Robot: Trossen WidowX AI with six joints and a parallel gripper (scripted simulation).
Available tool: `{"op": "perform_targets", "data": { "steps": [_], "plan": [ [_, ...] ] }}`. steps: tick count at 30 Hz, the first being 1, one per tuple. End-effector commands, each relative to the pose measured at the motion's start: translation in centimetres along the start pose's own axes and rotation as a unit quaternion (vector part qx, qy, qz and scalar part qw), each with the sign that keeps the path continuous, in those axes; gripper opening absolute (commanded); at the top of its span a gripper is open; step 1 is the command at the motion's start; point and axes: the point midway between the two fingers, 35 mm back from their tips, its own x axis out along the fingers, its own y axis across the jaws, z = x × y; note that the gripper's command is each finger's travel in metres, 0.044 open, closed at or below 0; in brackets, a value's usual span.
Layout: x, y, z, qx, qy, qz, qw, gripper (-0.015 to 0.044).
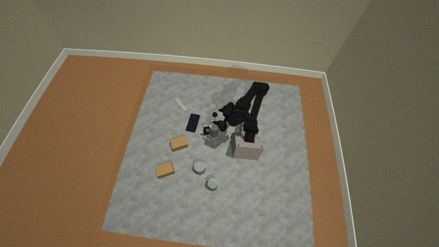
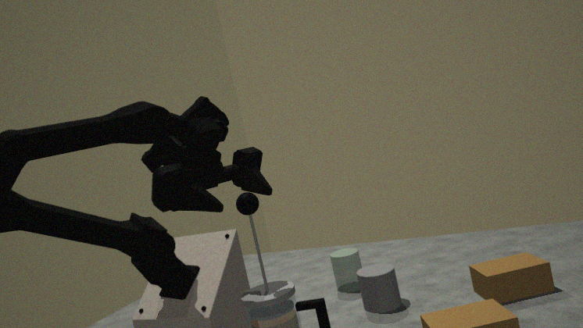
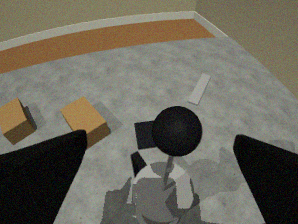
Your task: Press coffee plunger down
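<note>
- Gripper [image 2: 244, 199] spread wide, empty, poised just above plunger knob [image 2: 247, 203]
- Plunger rod [image 2: 258, 249] raised
- Press [image 2: 272, 303] upright on table [image 2: 448, 248]

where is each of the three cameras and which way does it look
Top: high above, looking down on the grey mat; the whole arm and its base show.
Exterior: low beside the table, side-on to the open gripper just above the plunger knob; arm links show.
Wrist: on the arm, looking down between both fingers at the knob.
All three share the coffee press; orange blocks too.
</note>
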Motion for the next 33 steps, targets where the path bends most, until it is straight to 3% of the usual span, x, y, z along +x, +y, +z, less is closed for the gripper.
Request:
{"op": "perform_targets", "data": {
  "steps": [1, 12, 24, 33],
  "plan": [
    [0.51, -0.28, 0.09, 0.001, -0.003, -0.007, 1.000, 0.0440],
    [1.48, -0.88, 0.62, 0.005, -0.007, -0.023, 1.000, 0.0440],
    [1.48, -0.88, 0.62, 0.005, -0.007, -0.023, 1.000, 0.0129],
    [1.48, -0.88, 0.62, 0.005, -0.007, -0.023, 1.000, 0.0129]
  ]
}}
